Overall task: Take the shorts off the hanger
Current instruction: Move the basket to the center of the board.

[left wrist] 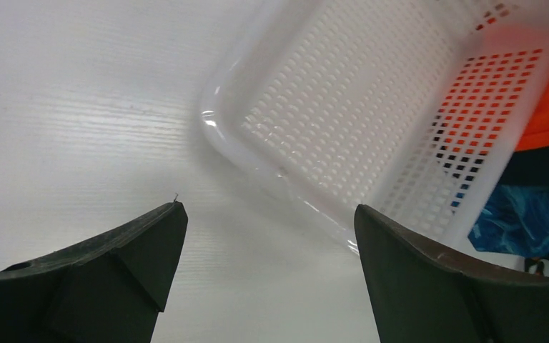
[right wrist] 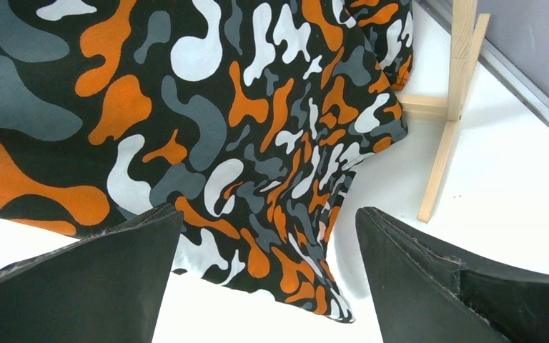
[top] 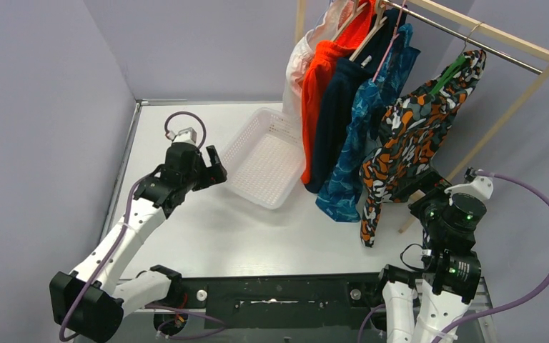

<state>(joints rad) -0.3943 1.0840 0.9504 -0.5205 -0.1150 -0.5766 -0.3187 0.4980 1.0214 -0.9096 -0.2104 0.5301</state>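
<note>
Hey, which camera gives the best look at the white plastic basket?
The top external view: nearly the whole basket is in frame, seen from above. The left wrist view catches much of the basket, cropped. The right wrist view shows none of it.

5 shorts point(top: 352, 136) hang from the rack point(top: 522, 39); left hand point(top: 216, 166) hovers beside the basket point(top: 261, 161).

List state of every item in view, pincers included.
camouflage shorts: hanging on wooden rack
teal-blue shorts: hanging on rack
navy shorts: hanging on rack
orange shorts: hanging on rack
white shorts: hanging on rack
basket: upright, empty
left pincer: open, empty
right pincer: open, empty
</note>
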